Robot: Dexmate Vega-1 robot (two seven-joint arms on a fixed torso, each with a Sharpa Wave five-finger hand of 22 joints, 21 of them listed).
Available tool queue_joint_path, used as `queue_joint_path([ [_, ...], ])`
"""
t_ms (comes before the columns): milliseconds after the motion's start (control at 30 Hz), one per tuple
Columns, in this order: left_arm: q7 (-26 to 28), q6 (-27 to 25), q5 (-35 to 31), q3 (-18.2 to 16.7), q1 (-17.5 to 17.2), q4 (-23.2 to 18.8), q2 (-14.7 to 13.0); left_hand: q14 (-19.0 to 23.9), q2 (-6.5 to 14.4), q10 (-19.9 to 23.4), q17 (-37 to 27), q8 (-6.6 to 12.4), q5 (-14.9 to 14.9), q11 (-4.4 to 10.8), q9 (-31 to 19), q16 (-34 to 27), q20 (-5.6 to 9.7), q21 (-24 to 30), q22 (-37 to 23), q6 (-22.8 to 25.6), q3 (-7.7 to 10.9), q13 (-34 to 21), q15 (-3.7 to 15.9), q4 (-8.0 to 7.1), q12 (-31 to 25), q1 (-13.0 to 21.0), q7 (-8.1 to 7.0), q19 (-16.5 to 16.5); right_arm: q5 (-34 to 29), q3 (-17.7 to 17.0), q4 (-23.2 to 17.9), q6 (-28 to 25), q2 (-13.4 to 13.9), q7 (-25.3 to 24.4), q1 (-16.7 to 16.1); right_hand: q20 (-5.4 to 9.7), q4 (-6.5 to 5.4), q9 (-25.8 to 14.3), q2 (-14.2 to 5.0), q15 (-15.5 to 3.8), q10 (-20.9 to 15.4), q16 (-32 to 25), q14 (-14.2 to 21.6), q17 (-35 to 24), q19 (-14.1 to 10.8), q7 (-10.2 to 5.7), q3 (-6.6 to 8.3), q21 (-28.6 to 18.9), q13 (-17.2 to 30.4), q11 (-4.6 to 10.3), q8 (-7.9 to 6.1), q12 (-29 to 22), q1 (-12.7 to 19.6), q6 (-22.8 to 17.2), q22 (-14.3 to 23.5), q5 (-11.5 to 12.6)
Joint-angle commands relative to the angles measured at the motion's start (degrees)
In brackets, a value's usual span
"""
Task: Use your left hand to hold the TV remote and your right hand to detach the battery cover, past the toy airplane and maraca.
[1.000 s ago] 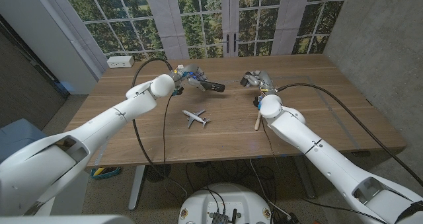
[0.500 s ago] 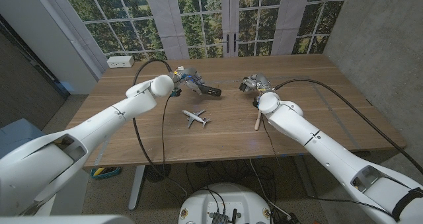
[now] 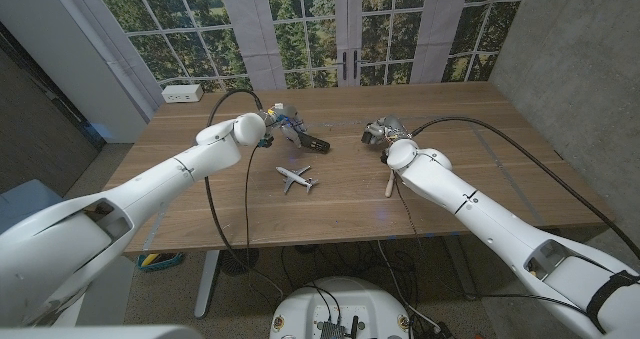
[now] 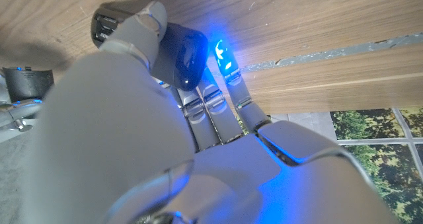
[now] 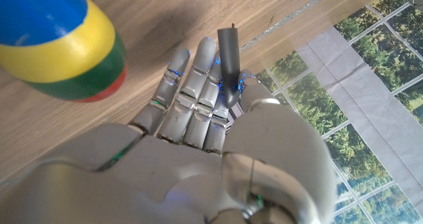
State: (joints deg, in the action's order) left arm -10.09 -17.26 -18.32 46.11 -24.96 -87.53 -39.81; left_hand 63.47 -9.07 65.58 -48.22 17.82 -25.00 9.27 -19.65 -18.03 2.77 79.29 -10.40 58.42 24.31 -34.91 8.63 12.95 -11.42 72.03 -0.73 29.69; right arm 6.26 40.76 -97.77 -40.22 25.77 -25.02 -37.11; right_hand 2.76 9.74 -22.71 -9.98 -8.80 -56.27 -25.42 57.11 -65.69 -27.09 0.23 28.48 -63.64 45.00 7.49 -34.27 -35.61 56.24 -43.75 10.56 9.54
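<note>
The toy airplane (image 3: 294, 177) lies nearest on the wooden surface (image 3: 480, 169), with open room around it. The maraca (image 3: 389, 182) lies just beside the right arm. Farther back, the left robot hand (image 3: 283, 121) holds the TV remote (image 3: 312, 141) up off the surface. The right robot hand (image 3: 381, 129) pinches a thin dark piece, likely the battery cover (image 5: 229, 55), so the job looks almost done.

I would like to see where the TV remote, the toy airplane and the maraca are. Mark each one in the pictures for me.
TV remote (image 3: 312, 141), head view, on its dark end beyond the left hand.
toy airplane (image 3: 294, 177), head view, on its fuselage.
maraca (image 5: 59, 45), right wrist view, on its yellow band.
</note>
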Motion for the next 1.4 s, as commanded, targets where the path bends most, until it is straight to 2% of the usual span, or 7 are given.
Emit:
queue_joint_path([
  [33, -2.87, -4.92, -6.23, 4.03, 2.11, -1.51, -0.01, 2.19, 4.88, -0.11, 0.86, -0.91, 0.94, 1.68, 0.17, 1.21, 7.30, 0.36, -0.04, -1.18, 3.34, 0.43, 5.26, -3.08, 0.48, 4.13, 0.22, -0.88, -1.54, 1.92, 1.55, -3.47, -0.88, -1.44, 1.48, 1.47, -3.30, 0.38, 0.12, -2.77, -0.65, 0.20, -0.33, 0.46, -0.32, 0.52, 3.93, -0.64, -0.54, 0.09, 0.55, 0.50, 0.87, -0.86, 0.01, 0.48],
  [533, -9.06, -7.58, -13.28, 8.42, 5.21, -0.73, 1.01, -0.73, 5.54, -9.20, 8.51, -5.91, 5.54, 2.01, 2.00, 6.24, 6.83, -0.68, 0.20, -6.05, 0.87, 4.22, 5.33, -3.79, 1.14, 0.73, -0.02, -4.51, -3.35, 2.84, 2.07, -4.71, -1.19, -3.11, 1.63, 1.03, -0.45, 1.61, 1.70, -2.98, -0.12, 0.70, -1.77, 1.93, -0.38, 0.18, 2.50, -1.46, -1.88, -0.33, 1.73, 1.99, 2.33, -0.73, -0.14, 1.06],
  [733, -9.99, -7.67, -15.25, 9.05, 5.59, -0.78, 1.10, -8.90, 6.11, -16.00, 15.71, -6.86, 8.50, 2.14, 3.69, 7.86, 6.88, -3.49, 0.45, -10.98, 0.30, 8.08, 5.09, -3.53, 1.14, -2.92, -1.87, -5.81, -3.72, 3.07, 2.26, -6.23, -1.60, -3.33, 2.01, 0.64, -0.36, 2.24, 2.88, -2.26, 2.13, 1.48, -3.73, 3.01, 0.03, 0.23, 0.92, -1.69, -2.06, -0.71, 3.01, 3.40, 1.71, 1.20, -0.20, 1.20],
  [867, -9.98, -7.97, -16.79, 9.26, 5.39, -1.33, 0.98, -14.71, 5.25, -22.78, 20.16, -7.15, 9.99, 1.49, 4.79, 7.71, 6.86, -5.64, 0.48, -16.45, 0.16, 10.11, 5.02, -3.67, 1.34, -5.47, -2.53, -6.86, -4.29, 3.55, 2.46, -7.34, -1.93, -3.73, 2.38, -0.48, -0.65, 3.40, 3.91, -1.13, 7.20, 3.57, -8.48, 5.03, 0.86, -0.30, -0.80, -1.95, -3.50, -1.48, 5.39, 7.08, 0.54, 4.60, -0.23, 1.47],
  [1033, -10.13, -7.80, -17.56, 8.99, 5.09, -1.62, 0.95, -23.55, 4.73, -30.93, 23.24, -7.22, 11.76, 0.50, 6.25, 7.36, 4.85, -9.12, 0.57, -22.62, -1.55, 12.40, 4.75, -3.96, 1.38, -7.95, -2.74, -11.80, -4.83, 4.43, 2.56, -9.51, -2.14, -3.44, 3.18, -1.48, -0.45, 4.85, 5.17, 0.03, 12.72, 5.55, -13.21, 6.88, 2.37, -0.87, -1.93, -1.81, -5.22, -2.09, 8.07, 11.38, -0.21, 8.62, -0.26, 1.55],
  [1133, -9.39, -7.76, -18.16, 8.69, 4.59, -1.95, 0.81, -29.39, 4.21, -36.23, 24.67, -6.92, 12.42, -0.95, 6.96, 7.51, 3.38, -11.19, 0.78, -24.19, -2.99, 13.89, 4.27, -4.05, 1.54, -9.35, -2.99, -13.52, -4.98, 4.83, 2.76, -10.45, -2.29, -3.18, 3.64, -1.81, -0.72, 6.00, 5.66, 1.01, 19.02, 6.69, -16.71, 8.00, 3.88, -1.00, -2.85, -1.45, -6.63, -3.08, 10.10, 15.57, -1.11, 11.34, -0.29, 1.37],
  [1400, -6.88, -7.00, -18.27, 7.05, 2.89, -2.87, 0.31, -42.73, 3.90, -50.25, 30.53, -8.07, 14.10, -4.53, 8.52, 7.48, 1.92, -18.55, 0.99, -38.17, -6.76, 19.15, 0.20, -4.28, 1.55, -12.13, -3.79, -19.09, -5.31, 4.91, 2.53, -9.98, -2.23, -3.58, 3.40, -2.56, -0.51, 7.85, 7.88, 4.02, 28.55, 11.85, -26.98, 11.88, 7.27, -0.82, -3.47, 0.13, -8.83, -5.29, 14.15, 21.60, -2.02, 16.36, -0.56, 1.05],
])
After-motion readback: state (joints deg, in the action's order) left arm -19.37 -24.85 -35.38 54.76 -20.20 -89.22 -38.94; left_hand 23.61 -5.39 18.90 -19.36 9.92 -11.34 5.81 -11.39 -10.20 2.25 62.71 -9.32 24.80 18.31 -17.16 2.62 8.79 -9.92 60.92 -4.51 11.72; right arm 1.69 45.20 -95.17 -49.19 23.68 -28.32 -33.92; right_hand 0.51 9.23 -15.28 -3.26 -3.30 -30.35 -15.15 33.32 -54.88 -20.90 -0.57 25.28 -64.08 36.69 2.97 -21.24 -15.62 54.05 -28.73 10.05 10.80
